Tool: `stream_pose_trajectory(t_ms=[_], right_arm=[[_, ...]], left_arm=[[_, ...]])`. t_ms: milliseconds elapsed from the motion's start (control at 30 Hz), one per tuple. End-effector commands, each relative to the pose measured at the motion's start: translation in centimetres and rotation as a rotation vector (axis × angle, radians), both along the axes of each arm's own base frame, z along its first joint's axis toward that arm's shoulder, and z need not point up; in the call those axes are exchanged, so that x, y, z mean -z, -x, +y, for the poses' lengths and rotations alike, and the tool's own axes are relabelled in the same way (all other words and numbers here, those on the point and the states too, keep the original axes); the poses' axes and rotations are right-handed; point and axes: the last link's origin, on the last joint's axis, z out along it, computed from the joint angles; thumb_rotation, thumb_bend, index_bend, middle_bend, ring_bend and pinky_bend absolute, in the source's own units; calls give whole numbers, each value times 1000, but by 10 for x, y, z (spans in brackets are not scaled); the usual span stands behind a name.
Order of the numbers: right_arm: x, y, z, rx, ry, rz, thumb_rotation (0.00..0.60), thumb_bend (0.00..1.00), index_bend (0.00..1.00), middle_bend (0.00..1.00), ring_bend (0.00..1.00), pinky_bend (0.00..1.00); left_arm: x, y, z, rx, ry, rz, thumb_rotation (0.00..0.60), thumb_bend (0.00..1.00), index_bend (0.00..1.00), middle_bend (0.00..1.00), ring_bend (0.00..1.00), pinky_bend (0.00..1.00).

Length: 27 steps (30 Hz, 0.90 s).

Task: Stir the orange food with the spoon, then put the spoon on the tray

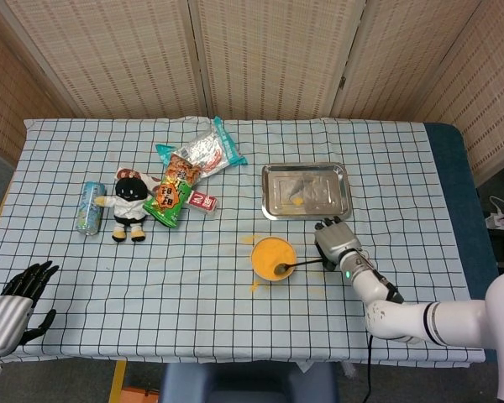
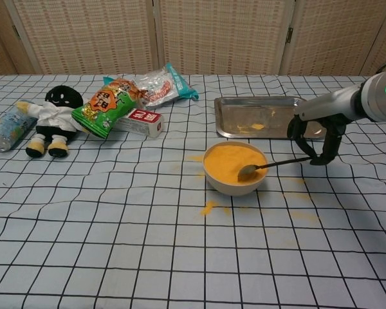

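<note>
A white bowl [image 2: 234, 185] [image 1: 273, 259] of orange food stands in front of the metal tray [image 2: 226, 126] [image 1: 346, 200]. A dark spoon [image 2: 270, 165] [image 1: 301, 264] lies with its head in the food at the bowl's near right side, its handle running out to the right. My right hand [image 2: 316, 138] [image 1: 336, 243] grips the end of the handle, just right of the bowl. My left hand [image 1: 15, 300] hovers at the table's near left corner, fingers spread, holding nothing; the chest view does not show it.
Orange spills [image 2: 208, 207] mark the cloth around the bowl and the tray floor. Snack packets [image 2: 109, 97], a small red-and-white box [image 2: 141, 122], a plush doll [image 2: 51, 119] and a can [image 2: 8, 127] lie at the left. A folding screen stands behind.
</note>
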Motion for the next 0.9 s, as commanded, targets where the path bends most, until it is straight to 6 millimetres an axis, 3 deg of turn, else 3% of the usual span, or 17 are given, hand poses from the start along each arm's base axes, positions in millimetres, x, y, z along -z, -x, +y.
stream_pose_trajectory(t_ms=[33, 533, 900], right_arm=[[7, -3, -4, 0, -8, 6, 600, 634, 844, 108, 0, 0], [20, -16, -23, -18, 61, -27, 600, 634, 844, 108, 0, 0], [-3, -6, 4, -41, 40, -33, 600, 634, 844, 108, 0, 0]], left_arm=[[0, 1, 0, -1, 0, 0, 600, 431, 0, 0, 0, 135], [-3, 4, 2, -9, 1, -6, 600, 432, 0, 0, 0, 136], [-2, 1, -2, 4, -5, 4, 600, 431, 0, 0, 0, 136]])
